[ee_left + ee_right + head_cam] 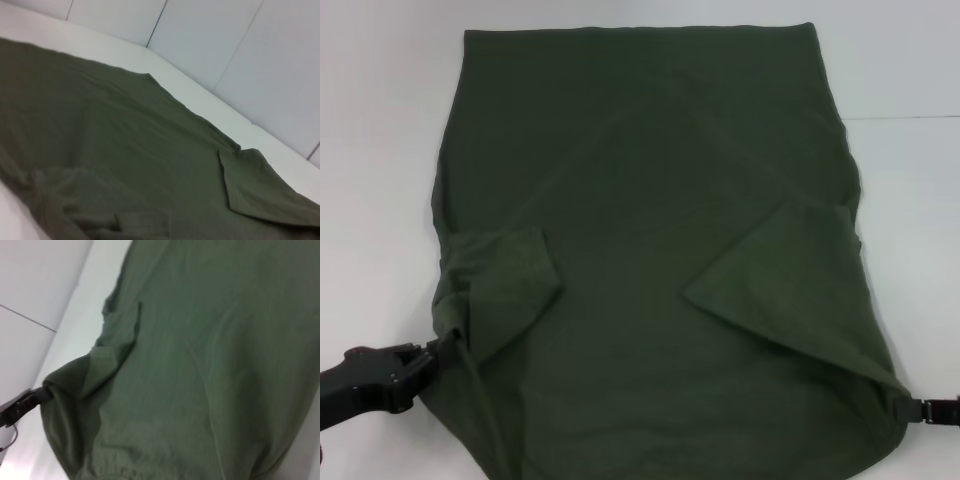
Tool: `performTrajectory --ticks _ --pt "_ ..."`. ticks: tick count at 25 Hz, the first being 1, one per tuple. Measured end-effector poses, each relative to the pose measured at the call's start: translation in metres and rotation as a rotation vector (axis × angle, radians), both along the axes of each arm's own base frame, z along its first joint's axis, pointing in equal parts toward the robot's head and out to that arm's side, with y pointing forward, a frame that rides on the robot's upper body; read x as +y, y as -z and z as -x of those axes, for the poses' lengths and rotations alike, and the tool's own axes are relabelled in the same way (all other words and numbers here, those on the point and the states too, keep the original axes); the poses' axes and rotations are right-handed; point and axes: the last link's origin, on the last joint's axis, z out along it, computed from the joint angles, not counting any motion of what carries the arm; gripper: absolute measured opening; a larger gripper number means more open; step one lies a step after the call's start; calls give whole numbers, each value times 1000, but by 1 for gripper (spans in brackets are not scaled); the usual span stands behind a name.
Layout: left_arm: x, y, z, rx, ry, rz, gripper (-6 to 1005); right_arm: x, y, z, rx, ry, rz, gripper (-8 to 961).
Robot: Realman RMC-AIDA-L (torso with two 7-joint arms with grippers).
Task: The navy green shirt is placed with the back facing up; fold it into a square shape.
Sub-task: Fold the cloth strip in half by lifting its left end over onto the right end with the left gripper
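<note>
The navy green shirt [650, 190] lies flat on the white table with its plain side up and both sleeves folded inward over the body. My left gripper [438, 345] is at the shirt's near left corner, shut on a bunched bit of fabric. At the near right corner my right gripper [908, 407] is shut on the shirt's edge. The left wrist view shows the shirt [125, 150] spread out with one folded sleeve. In the right wrist view the shirt [225, 365] fills the picture, and the left gripper [31, 399] pinches its near left corner.
The white table [380, 150] shows bare on both sides of the shirt and beyond its far edge. A light panelled wall [240, 45] rises behind the table.
</note>
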Motion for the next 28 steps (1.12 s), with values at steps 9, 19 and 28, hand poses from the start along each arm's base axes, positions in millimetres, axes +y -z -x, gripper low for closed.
performTrajectory --ticks 9,19,28 --pt "-24 -9 17 -97 -153 12 29 -25 -6 -14 29 -24 -63 18" --pt "-58 -10 31 -119 -214 35 29 -44 -16 -27 23 -21 -102 18" --pt "-79 -4 33 -128 -219 107 30 -67 -25 -34 38 -16 -134 18"
